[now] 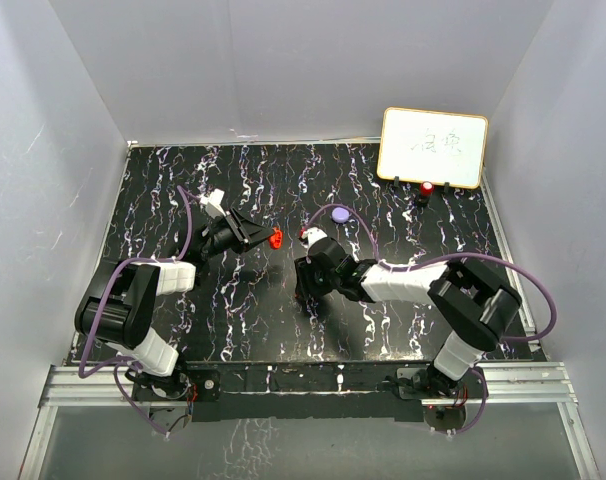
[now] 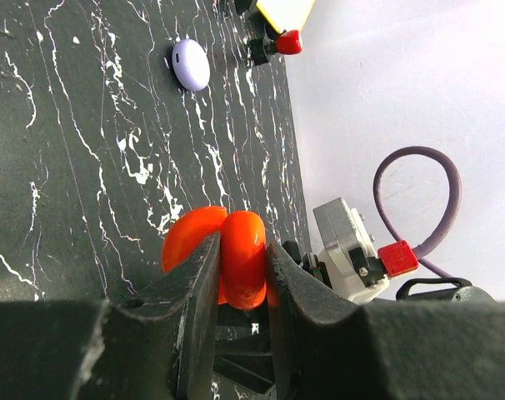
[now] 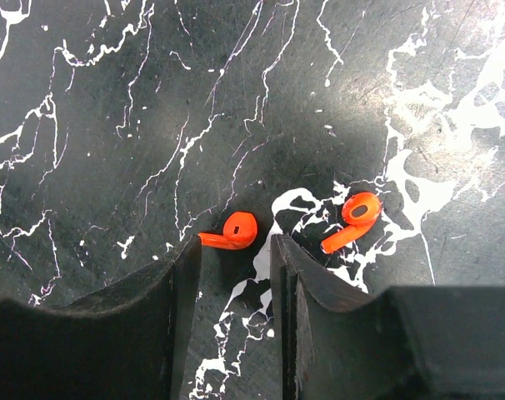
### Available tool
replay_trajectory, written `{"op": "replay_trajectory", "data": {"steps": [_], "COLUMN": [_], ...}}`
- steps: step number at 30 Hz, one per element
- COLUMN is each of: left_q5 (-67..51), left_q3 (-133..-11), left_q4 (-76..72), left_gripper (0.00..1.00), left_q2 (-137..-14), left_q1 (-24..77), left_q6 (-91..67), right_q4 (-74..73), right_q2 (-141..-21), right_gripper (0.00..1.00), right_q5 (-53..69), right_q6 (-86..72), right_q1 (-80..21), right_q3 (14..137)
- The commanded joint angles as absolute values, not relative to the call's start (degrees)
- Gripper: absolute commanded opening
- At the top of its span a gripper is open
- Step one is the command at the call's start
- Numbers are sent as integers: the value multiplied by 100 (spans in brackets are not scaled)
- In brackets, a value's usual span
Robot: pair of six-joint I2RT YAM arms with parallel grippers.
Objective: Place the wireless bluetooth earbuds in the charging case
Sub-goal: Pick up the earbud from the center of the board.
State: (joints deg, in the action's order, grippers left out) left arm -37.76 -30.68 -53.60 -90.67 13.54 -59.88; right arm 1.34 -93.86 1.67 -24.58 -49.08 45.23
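From above, the left claw (image 1: 261, 237) holds the red case (image 1: 275, 239) over the middle of the bench (image 1: 233, 330). Its wrist view shows the jaws clamped on that case. In the right wrist view the right claw (image 3: 233, 250), part open, straddles one earbud (image 3: 230, 232) lying on the bench, so the pick is in hand; next it must pinch squarely.

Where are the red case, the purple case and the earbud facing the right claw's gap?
Red case (image 2: 244, 254): left wrist view, on its rounded shell.
Purple case (image 2: 191, 64): left wrist view, middle of its top.
Red earbud (image 3: 238, 227): right wrist view, its round head.
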Motion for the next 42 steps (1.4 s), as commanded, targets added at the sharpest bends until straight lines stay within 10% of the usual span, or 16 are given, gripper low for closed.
{"op": "replay_trajectory", "data": {"steps": [1,31,42], "left_q5": [-3895,-3925,-3927], "left_q3": [-3110,-3086,-3077], "left_q4": [-5489,-5542,-5571], "left_gripper": [0,0,0], "left_q2": [-8983,-9018,-9069], "left_q1": [1302,1276,1267], "left_q6": [-5989,-6025,-6032], "right_q4": [457,344,317], "right_q2": [-9457,-9596,-9557], "right_gripper": [36,28,12], "right_q5": [168,-44,-279], "right_q6": [-2557,-2514,-2457], "right_q1": [-4939,-5057,-5112], "right_q3": [4761,4763,4785]}}
